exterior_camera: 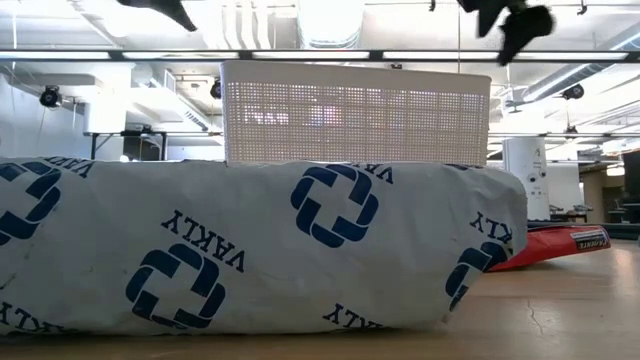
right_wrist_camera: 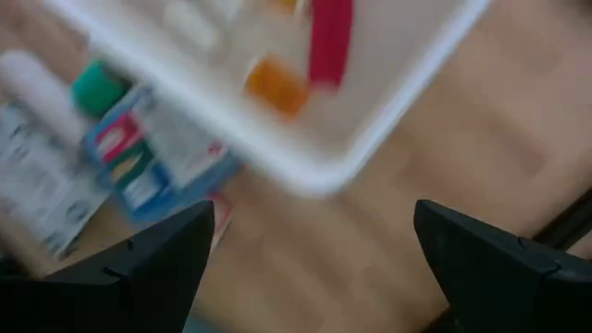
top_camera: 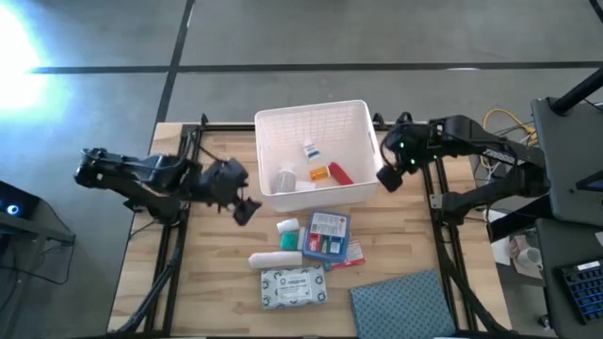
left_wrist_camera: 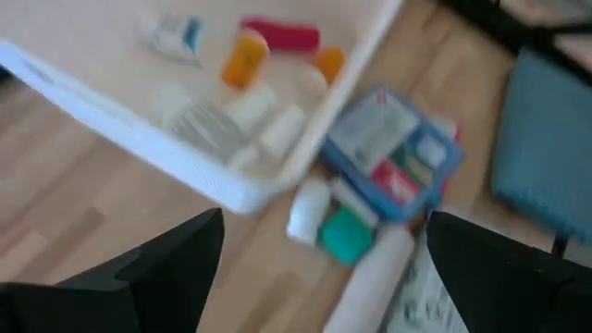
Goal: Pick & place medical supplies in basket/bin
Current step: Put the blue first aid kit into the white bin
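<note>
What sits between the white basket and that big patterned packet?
From above: a white bottle, a green item, a blue box and a white roll between basket and packet.

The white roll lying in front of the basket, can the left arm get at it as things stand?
Probably yes. The white roll lies bare on the wooden table with nothing on top, and the left gripper hangs open just beside the white lattice basket, a short way from it.
</note>
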Controlling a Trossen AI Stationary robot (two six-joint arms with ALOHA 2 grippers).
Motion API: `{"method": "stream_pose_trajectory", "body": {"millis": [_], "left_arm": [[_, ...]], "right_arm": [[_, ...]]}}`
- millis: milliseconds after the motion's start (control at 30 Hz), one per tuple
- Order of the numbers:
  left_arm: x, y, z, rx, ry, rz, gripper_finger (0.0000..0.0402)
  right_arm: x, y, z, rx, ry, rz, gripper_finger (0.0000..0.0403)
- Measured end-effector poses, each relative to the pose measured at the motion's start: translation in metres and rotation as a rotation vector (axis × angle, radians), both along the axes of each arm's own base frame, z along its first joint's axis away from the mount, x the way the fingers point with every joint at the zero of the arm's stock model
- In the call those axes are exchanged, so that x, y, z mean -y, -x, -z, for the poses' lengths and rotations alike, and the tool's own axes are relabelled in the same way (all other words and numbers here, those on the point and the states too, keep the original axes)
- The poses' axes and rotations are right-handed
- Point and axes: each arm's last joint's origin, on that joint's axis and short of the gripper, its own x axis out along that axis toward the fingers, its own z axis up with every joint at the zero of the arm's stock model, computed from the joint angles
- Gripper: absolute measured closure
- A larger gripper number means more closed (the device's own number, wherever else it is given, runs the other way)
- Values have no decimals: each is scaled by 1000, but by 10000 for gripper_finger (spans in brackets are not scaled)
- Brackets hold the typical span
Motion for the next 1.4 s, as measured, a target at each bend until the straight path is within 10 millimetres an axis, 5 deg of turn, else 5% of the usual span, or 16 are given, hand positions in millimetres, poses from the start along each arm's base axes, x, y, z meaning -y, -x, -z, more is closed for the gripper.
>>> {"method": "stream_pose_trajectory", "body": {"millis": [433,733,1033,1400], "left_arm": [[37,10,67,-236,-3,200,48],[42,33,83,-186,14,276,48],[34,49,91,-76,-2,347,48],[37,10,101,86,-67,278,48]], "right_arm": [[-63,-2,59,-215,-388,210,44],[-116,-37,129,116,-555,259,44],[-112,-26,182,243,-408,605,44],[-109,-19,225,279,-429,598,44]]}}
